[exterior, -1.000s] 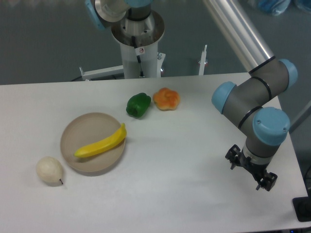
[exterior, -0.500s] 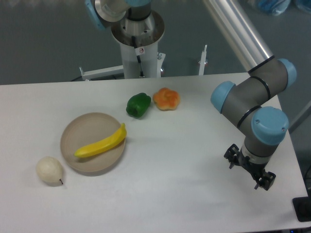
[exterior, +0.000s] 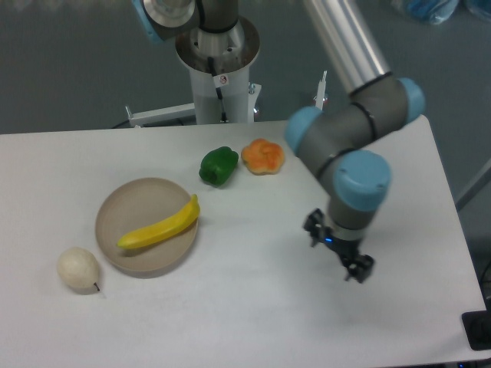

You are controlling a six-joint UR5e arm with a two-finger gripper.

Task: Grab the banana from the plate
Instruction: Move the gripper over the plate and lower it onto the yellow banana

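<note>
The bright yellow banana (exterior: 161, 225) lies diagonally across the round tan plate (exterior: 133, 201) at the left of the white table. My gripper (exterior: 337, 249) hangs from the arm's wrist over the table's right half, well to the right of the plate and apart from it. Its black fingers point down toward the table. It holds nothing that shows, and the jaws are open.
A pale cream pear (exterior: 78, 269) lies just left of the plate's front rim. A green pepper (exterior: 219, 165) and an orange fruit (exterior: 263, 156) lie behind the plate. The arm's base column (exterior: 219, 65) stands at the back edge.
The arm has swung left: the wrist and gripper moved from near the table's right edge toward the middle, closer to the plate. The fruit has not moved.
</note>
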